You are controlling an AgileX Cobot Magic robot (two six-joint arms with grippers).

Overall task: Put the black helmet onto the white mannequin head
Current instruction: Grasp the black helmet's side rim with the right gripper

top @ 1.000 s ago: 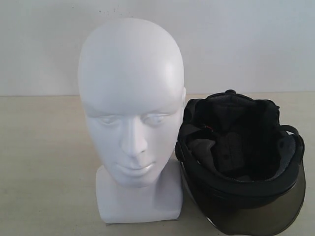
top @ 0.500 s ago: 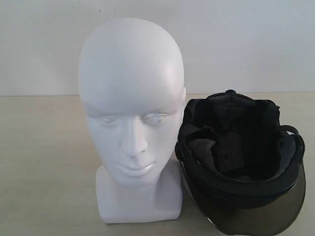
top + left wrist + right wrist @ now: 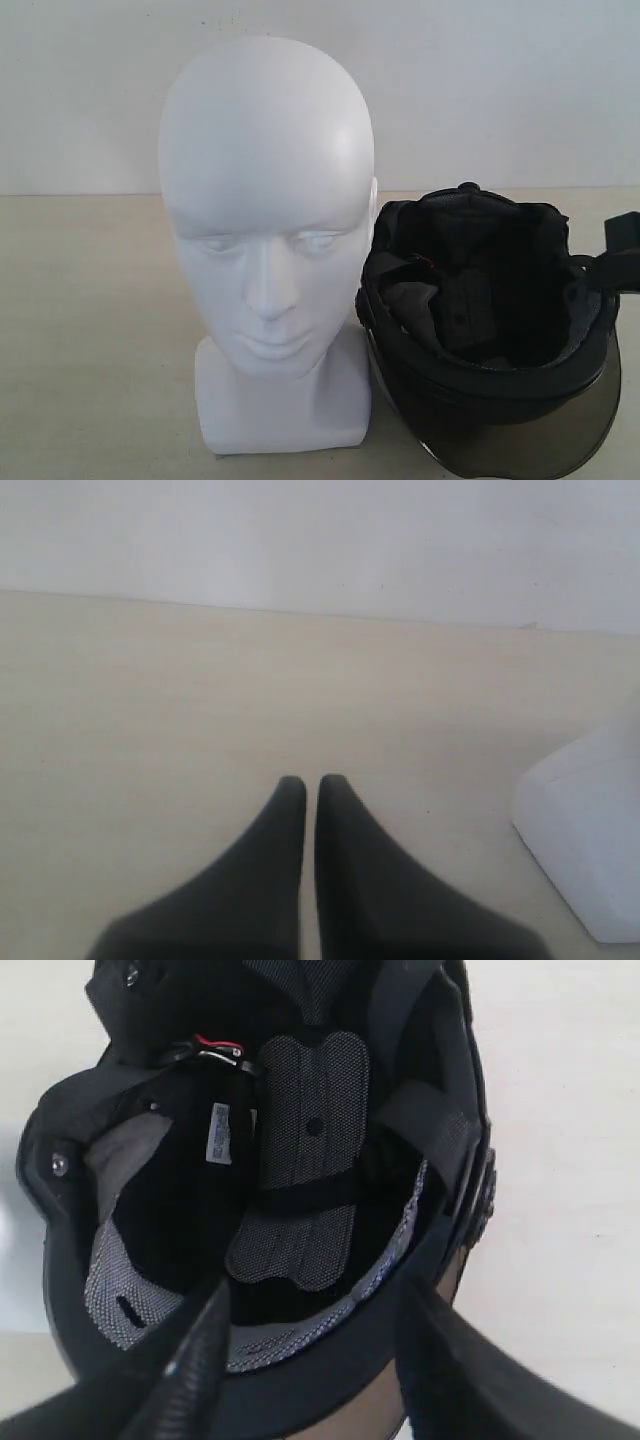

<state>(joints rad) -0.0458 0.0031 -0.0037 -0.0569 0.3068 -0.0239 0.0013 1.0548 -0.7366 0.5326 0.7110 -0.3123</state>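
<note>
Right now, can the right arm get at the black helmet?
Probably yes. The right hand is open close to the helmet, at its upturned rim, with nothing between them; the white head stands on the helmet's other side.

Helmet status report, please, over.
Left pincer shut, over table. Right pincer open, straddling black helmet rim. Helmet upside down beside white mannequin head. Nothing blocking.

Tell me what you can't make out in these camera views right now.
Visor of the black helmet: lower edge cut off by the exterior view's frame.
White mannequin head: only a base corner in the left wrist view, cut by the edge.
Right tool: contact with helmet rim unclear; fingers blurred in right wrist view.
</note>
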